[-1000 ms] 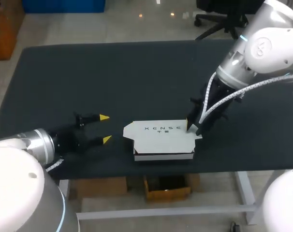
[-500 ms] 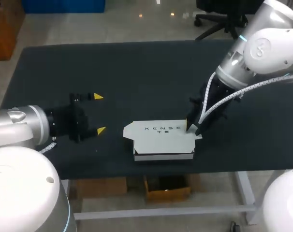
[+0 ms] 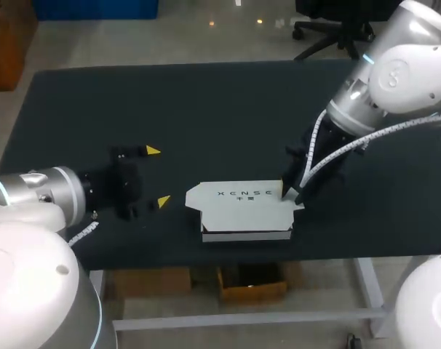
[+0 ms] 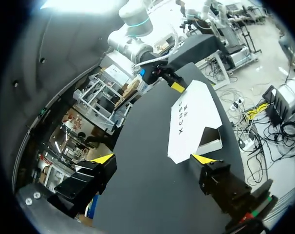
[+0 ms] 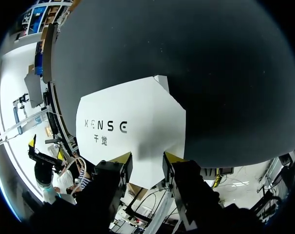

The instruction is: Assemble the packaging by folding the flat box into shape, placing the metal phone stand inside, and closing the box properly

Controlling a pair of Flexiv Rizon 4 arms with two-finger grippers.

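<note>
The white box (image 3: 239, 211) stands near the table's front edge, its printed lid (image 3: 242, 195) lying flat over it. My right gripper (image 3: 292, 195) is at the lid's right end; in the right wrist view its fingers (image 5: 147, 158) stand partly apart, pointing down with the white lid (image 5: 133, 126) under and between the tips. My left gripper (image 3: 158, 177) is left of the box, clear of it and open wide. From the left wrist, the box (image 4: 193, 122) lies ahead of that gripper (image 4: 154, 158), with nothing between its fingers. No phone stand shows.
The black table (image 3: 206, 109) stretches bare behind and to both sides of the box. The box sits close to the front edge (image 3: 228, 258).
My left gripper has opened wider and swung its upper tip away from the front edge. The box and my right arm have kept still.
</note>
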